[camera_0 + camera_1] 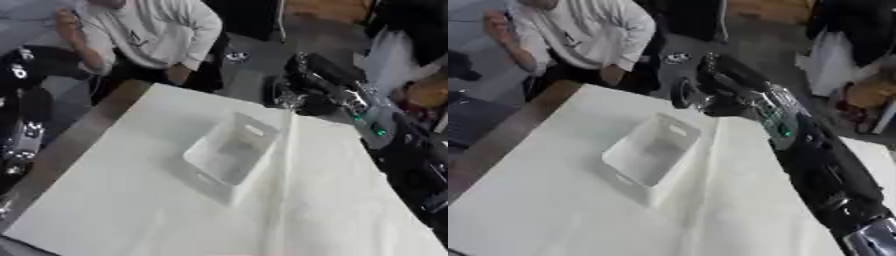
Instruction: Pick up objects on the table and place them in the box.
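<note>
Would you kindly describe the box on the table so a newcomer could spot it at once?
Start from the table, covered with a white cloth. Near its middle sits the box, a white rectangular bin lying askew to the edges. It is the only container there, open-topped with a slot handle in its end wall, just left of the right hand.

Robot lab, white-covered table (131,200), bare floor (306,35), equipment clutter

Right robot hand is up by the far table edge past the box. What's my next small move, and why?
Probably bring the right robot hand a little nearer, over the open white box. It hangs beyond the table's far edge, and blur hides whether it holds anything, so centre it over the box before releasing.
</note>
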